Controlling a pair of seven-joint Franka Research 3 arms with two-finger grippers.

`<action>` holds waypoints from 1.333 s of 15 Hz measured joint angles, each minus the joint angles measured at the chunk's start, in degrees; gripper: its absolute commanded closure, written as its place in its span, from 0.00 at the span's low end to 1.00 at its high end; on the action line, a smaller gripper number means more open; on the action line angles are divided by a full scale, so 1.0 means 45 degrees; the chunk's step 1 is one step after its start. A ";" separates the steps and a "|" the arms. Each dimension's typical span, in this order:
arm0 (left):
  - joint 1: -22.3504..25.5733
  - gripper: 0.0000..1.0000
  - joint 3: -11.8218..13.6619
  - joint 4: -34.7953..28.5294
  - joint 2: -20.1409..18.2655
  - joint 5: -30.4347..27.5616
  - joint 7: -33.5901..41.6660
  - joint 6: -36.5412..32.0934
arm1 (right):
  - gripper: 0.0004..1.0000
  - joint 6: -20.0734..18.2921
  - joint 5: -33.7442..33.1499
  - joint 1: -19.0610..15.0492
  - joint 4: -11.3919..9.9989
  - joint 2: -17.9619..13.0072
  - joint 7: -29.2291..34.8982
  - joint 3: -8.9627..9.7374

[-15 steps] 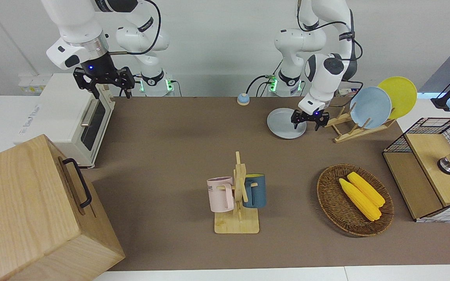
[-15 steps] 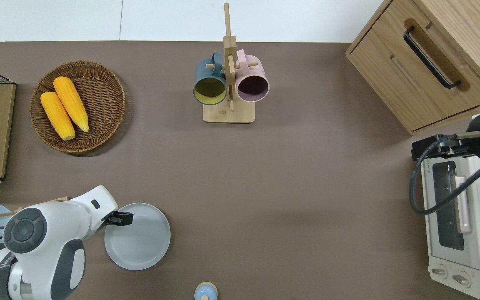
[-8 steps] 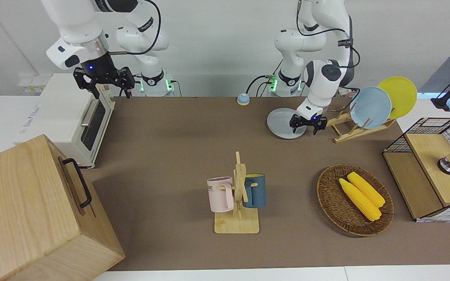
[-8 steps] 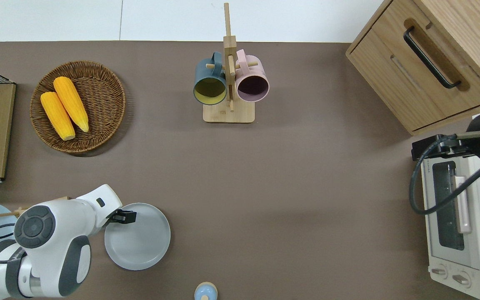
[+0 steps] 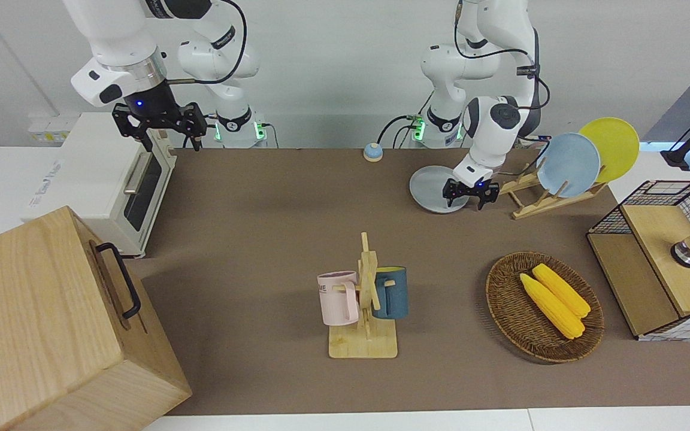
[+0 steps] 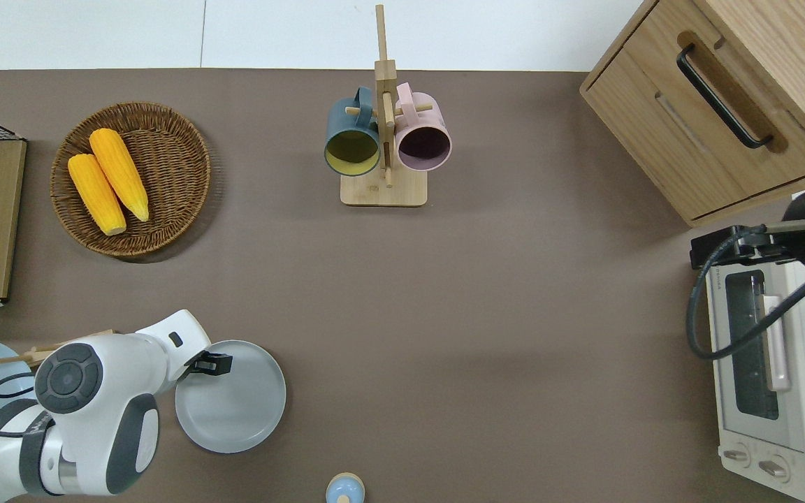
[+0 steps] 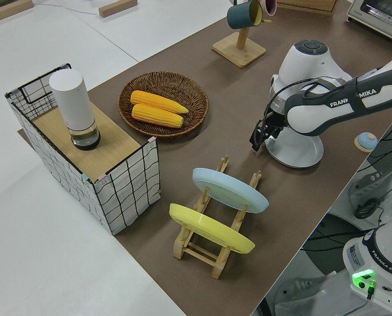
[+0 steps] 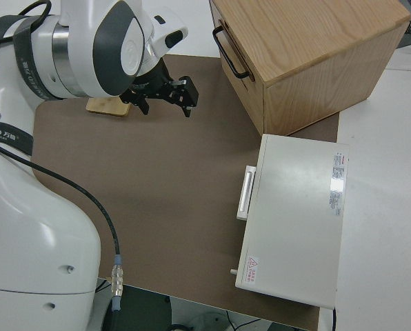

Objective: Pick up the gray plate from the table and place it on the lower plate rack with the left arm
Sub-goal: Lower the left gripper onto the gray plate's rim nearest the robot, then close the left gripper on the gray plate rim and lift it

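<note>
The gray plate lies flat on the brown mat, beside the low end of the light-wood plate rack. My left gripper hangs open and straight down, low over the plate's rim on the edge toward the rack, holding nothing. The rack carries a light blue plate and a yellow plate in its higher slots, and its lower pegs stand bare. The right gripper is parked and open.
A wicker basket with two corn cobs sits farther from the robots than the rack. A mug stand with a pink and a blue mug, a wire box, a toaster oven, a wooden cabinet and a small blue bell share the table.
The left gripper has come down closer to the gray plate's rim and shifted slightly toward the plate's middle. The plate and the right arm have not moved.
</note>
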 measured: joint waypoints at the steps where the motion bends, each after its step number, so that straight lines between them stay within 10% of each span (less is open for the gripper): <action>1: -0.0026 0.59 0.0000 0.0000 0.0018 0.0000 0.0000 0.0004 | 0.02 0.0000 0.0000 0.0000 0.0000 0.0000 0.0000 0.0000; 5: -0.0097 1.00 -0.0001 0.0015 0.0021 0.0003 0.0000 0.0029 | 0.02 0.0000 0.0000 0.0000 0.0000 0.0000 0.0000 0.0000; 20: -0.0213 1.00 0.0015 0.0011 -0.0288 0.0003 0.0032 0.0006 | 0.02 0.0000 0.0000 0.0000 0.0000 0.0000 0.0000 0.0000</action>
